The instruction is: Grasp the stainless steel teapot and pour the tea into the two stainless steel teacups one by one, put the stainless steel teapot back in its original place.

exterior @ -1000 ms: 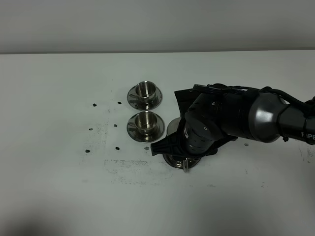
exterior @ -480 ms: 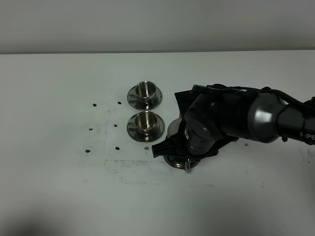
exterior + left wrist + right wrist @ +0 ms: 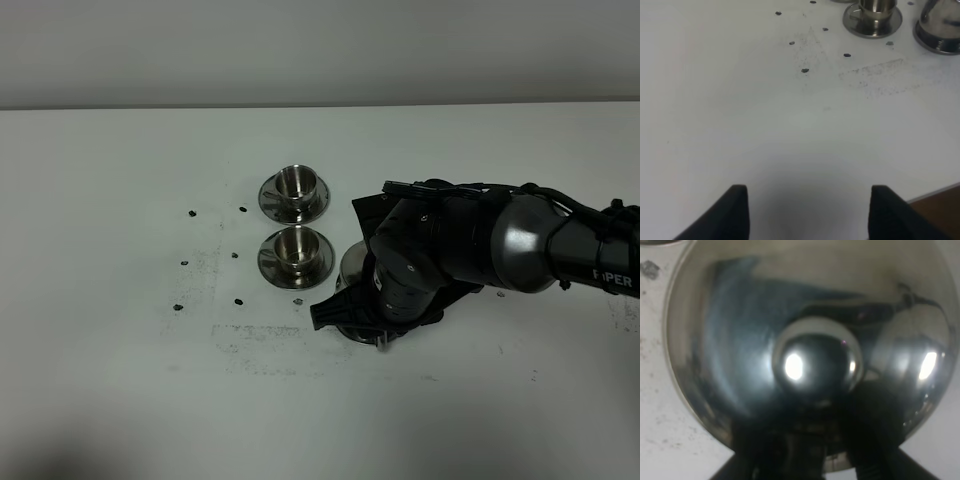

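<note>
**Right arm over the teapot, pouring not yet begun**

The right arm (image 3: 470,250) hangs over the teapot (image 3: 740,340), which stands at about four o'clock from the nearer cup (image 3: 295,250). The right gripper (image 3: 800,455) sits low beside the lidded pot, and whether it has clamped on cannot be told. The step in hand is probably the grasp. Next comes a firm hold on the handle, then a lift. The lid hides the pot's contents. The nearer cup and the farther cup (image 3: 295,190), at twelve o'clock from it, both look empty. The left gripper (image 3: 807,210) hovers with its fingers apart.
</note>
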{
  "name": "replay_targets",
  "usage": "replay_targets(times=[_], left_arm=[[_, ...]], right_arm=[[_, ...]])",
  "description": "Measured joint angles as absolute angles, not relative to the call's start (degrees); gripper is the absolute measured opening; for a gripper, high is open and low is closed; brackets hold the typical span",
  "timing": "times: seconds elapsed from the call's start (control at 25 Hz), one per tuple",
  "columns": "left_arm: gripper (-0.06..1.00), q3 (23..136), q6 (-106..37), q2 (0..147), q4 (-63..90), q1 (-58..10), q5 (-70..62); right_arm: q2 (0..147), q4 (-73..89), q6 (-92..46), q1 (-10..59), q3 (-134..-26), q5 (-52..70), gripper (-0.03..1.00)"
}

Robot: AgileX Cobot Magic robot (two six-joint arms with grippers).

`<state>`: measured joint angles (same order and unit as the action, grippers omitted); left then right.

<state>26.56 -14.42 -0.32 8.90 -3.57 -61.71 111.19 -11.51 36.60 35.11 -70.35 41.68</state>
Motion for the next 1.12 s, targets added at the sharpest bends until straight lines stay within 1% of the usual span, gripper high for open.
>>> replay_targets(times=[0.96, 1.04, 1.12], left_arm=[[0.52, 26.56, -14.42, -0.32, 8.90, -3.57, -61.71], [0.52, 26.56, -14.42, -0.32, 8.90, -3.57, -61.71], [0.52, 26.56, -14.42, -0.32, 8.90, -3.57, -61.71]], right_arm=[[110.54, -12.52, 35.37, 35.11, -70.35, 41.44, 0.40], [110.54, -12.57, 35.20, 35.11, -70.35, 41.44, 0.38], [110.54, -12.57, 35.06, 35.11, -70.35, 41.44, 0.34]])
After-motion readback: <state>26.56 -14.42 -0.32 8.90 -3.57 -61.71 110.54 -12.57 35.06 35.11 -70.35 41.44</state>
